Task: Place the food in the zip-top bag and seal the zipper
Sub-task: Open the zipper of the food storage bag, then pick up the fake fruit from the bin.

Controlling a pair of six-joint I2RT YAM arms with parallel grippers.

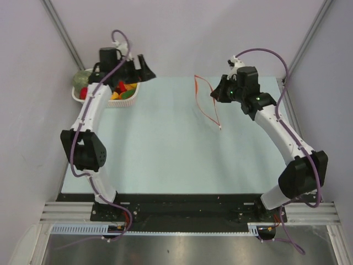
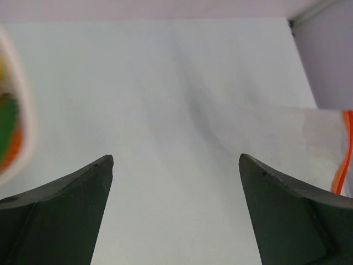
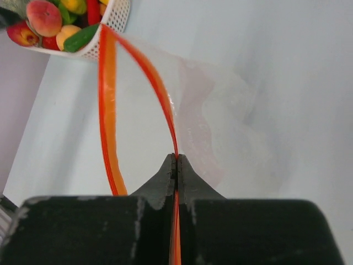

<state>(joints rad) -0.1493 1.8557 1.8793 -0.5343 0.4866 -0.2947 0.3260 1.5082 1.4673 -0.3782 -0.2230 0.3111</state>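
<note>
Right gripper (image 3: 177, 160) is pinched shut on the rim of the zip-top bag (image 3: 220, 121), holding its mouth gaping toward the white basket (image 3: 118, 16) at the far left of the table (image 1: 165, 154). Left gripper (image 2: 176, 163) hovers wide open and empty beside that basket. Nothing's bagged yet: the food (image 3: 44, 16) sits in the basket, the pouch looks empty, and the zipper (image 3: 107, 110) is unsealed, so the whole job lies ahead.

2 white arms (image 1: 89, 110) with black joints (image 1: 88, 149), purple cables (image 1: 259, 51).
</note>
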